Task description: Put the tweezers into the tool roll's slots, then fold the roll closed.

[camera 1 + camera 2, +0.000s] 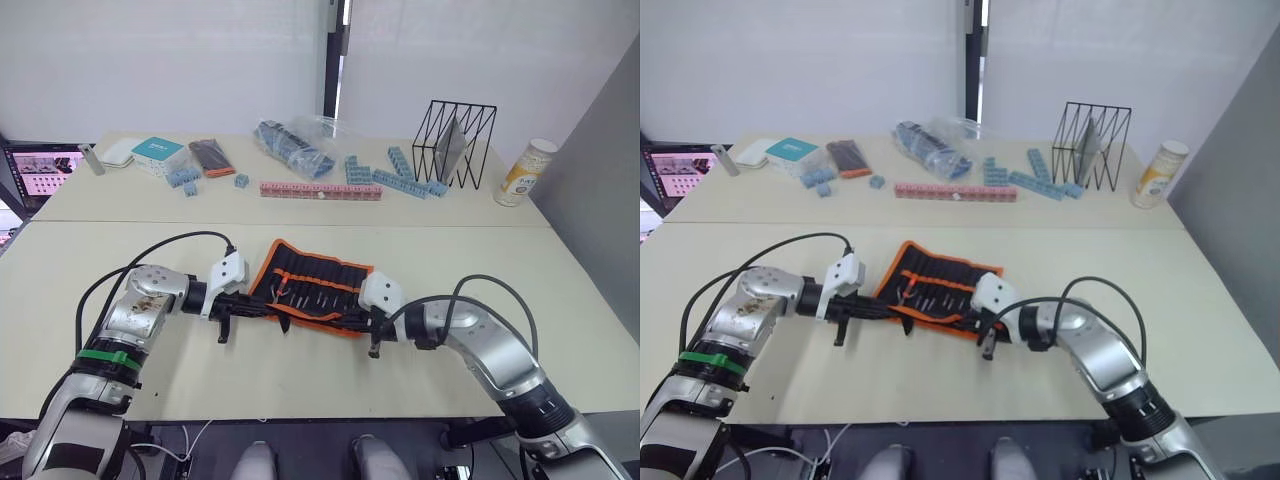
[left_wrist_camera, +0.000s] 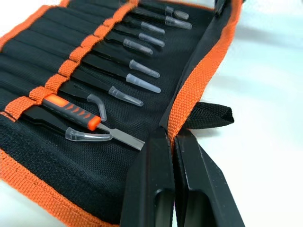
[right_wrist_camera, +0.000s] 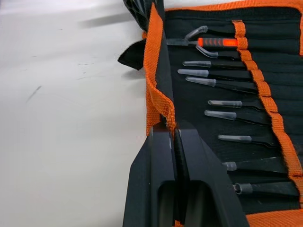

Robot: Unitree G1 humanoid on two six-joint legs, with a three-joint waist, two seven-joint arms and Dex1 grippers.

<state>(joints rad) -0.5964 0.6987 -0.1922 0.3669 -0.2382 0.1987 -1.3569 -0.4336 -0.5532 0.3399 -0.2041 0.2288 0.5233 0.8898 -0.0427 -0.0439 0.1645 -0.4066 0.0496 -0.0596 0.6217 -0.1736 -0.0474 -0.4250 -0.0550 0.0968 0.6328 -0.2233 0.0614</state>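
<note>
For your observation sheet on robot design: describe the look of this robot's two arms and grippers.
Both arms are silver-grey metal with black joints and looping black cables. The left arm wears a green band. White wrist housings lead to the left gripper and right gripper, each with two black fingers.

Tool roll: black fabric, orange edge trim, orange centre strip. Tweezers: black, clear tip caps. One tool: orange handle, black stripes. Grippers: black fingers. Table: cream. Building blocks: pink row.

The near cream bench carries the open tool roll. The far bench carries blue blocks, a wire rack and a bottle.
</note>
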